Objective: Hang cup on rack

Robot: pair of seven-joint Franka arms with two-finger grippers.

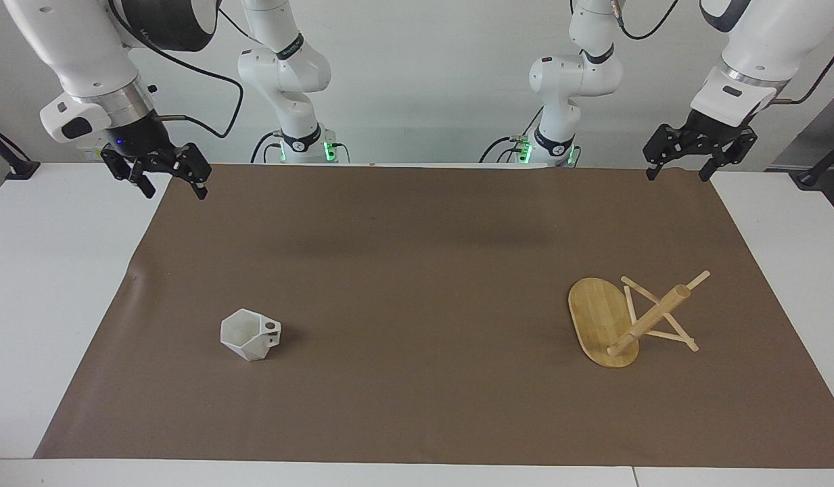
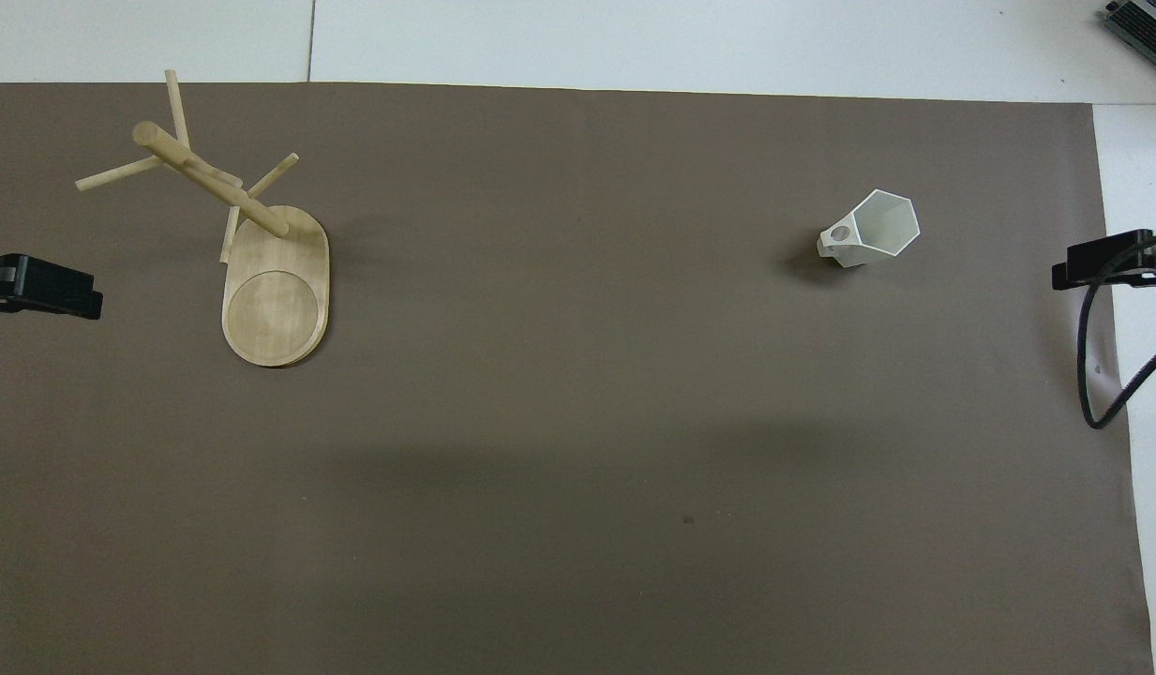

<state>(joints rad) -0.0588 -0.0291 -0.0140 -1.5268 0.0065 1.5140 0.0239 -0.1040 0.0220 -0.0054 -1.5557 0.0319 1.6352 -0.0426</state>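
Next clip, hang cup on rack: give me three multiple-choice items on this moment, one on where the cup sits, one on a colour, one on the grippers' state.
1. Where is the cup?
A. Hanging on a peg of the rack
B. On the brown mat toward the right arm's end of the table
C. In the left gripper

2. What colour is the cup?
A. White
B. Blue
C. Red

3. What are the two grippers doing?
A. Both open and empty
B. The right is shut on the cup
C. The left grips the rack

Key: 1 B, it stands on the mat, apart from the rack. 2 A, plain white facets. 3 A, the right gripper and left gripper hang open over the mat's side edges.
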